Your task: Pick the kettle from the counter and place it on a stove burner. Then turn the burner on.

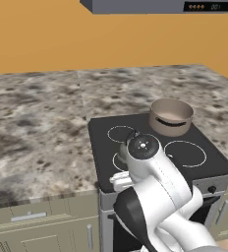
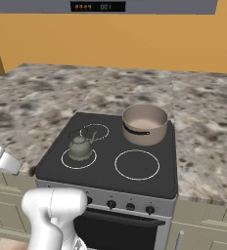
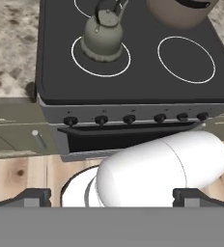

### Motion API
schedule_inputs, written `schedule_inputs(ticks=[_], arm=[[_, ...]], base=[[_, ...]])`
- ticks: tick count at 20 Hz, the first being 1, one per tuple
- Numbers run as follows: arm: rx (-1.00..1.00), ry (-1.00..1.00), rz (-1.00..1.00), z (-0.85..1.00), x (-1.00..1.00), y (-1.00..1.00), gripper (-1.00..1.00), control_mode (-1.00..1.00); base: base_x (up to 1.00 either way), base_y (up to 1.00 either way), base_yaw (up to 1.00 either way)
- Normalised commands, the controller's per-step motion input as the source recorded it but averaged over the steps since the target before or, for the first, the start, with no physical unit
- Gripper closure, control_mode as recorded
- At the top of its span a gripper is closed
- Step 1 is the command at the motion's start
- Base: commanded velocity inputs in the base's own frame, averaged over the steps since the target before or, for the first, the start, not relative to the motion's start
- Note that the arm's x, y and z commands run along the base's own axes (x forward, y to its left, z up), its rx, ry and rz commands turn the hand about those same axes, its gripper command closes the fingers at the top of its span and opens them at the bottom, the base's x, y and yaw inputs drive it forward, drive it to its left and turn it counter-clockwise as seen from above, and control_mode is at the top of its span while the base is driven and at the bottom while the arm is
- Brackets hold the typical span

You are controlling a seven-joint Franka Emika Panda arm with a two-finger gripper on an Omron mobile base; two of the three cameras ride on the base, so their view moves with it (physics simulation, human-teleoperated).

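The grey-green kettle [image 2: 79, 148] [image 3: 103, 36] stands upright on the front-left stove burner [image 2: 65, 161] [image 3: 119, 65], a white circle in the black glass. In the left base view my arm covers most of it. My gripper [image 3: 112, 197] is open, its dark fingertips [image 3: 34, 195] far apart, holding nothing. It hangs back in front of the stove, above the floor and well short of the kettle. The speckled counter [image 1: 37, 128] [image 2: 208, 136] runs along both sides of the stove.
A tan pot [image 1: 171, 117] [image 2: 145, 124] [image 3: 181, 12] sits on the back-right burner. The front-right burner [image 2: 137, 164] [image 3: 186, 59] is bare. Several dark knobs [image 3: 101, 119] [image 2: 111, 204] line the stove's front panel above the oven door. A range hood [image 2: 135, 6] hangs overhead.
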Motion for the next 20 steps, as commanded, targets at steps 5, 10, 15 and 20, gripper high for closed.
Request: schedule_inputs(ticks=[5,10,15,20], arm=[[0.0,0.0,0.0,0.0,0.0,0.0,-1.0,-1.0],[0.0,-0.01,0.0,0.0,0.0,0.0,-1.0,-1.0],[0.0,0.0,0.0,0.0,0.0,0.0,-1.0,-1.0],[0.0,0.0,0.0,0.0,0.0,0.0,-1.0,-1.0]], base=[[0.0,0.0,0.0],[0.0,0.0,0.0],[0.0,0.0,0.0],[0.0,0.0,0.0]])
